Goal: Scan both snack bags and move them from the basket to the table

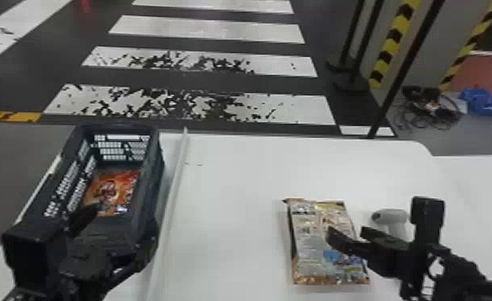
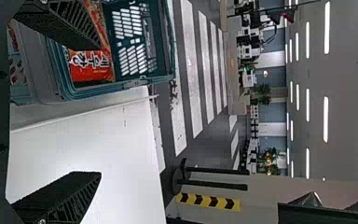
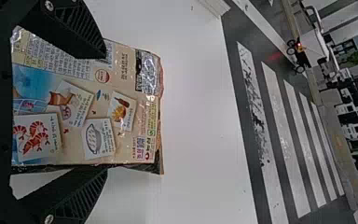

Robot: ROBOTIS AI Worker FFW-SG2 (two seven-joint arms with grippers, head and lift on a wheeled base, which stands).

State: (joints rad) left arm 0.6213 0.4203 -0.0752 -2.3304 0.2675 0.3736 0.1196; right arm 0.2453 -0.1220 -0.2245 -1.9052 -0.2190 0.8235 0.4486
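My left gripper (image 1: 121, 221) is over the near end of the dark basket (image 1: 158, 160), where an orange snack bag (image 1: 117, 186) lies on the bottom. In the left wrist view, my left gripper (image 2: 99, 109) has its fingers wide apart; one overlaps the red-orange bag (image 2: 91, 70) from this angle. The other snack bag (image 1: 313, 240) lies flat on the table, printed back facing up. Above its right part is my right gripper (image 1: 347, 233). Seen from the right wrist, my right gripper (image 3: 105, 111) stands open over that bag (image 3: 121, 84). A light grey scanner (image 1: 397, 220) sits behind it, partly hidden.
A raised white strip (image 1: 173, 192) runs along the white table (image 1: 233, 180) beside the basket. Past the far table edge stand black posts (image 1: 401, 68) and a yellow-black striped barrier (image 1: 391, 44). Cables and a blue bundle (image 1: 481, 102) lie on the floor.
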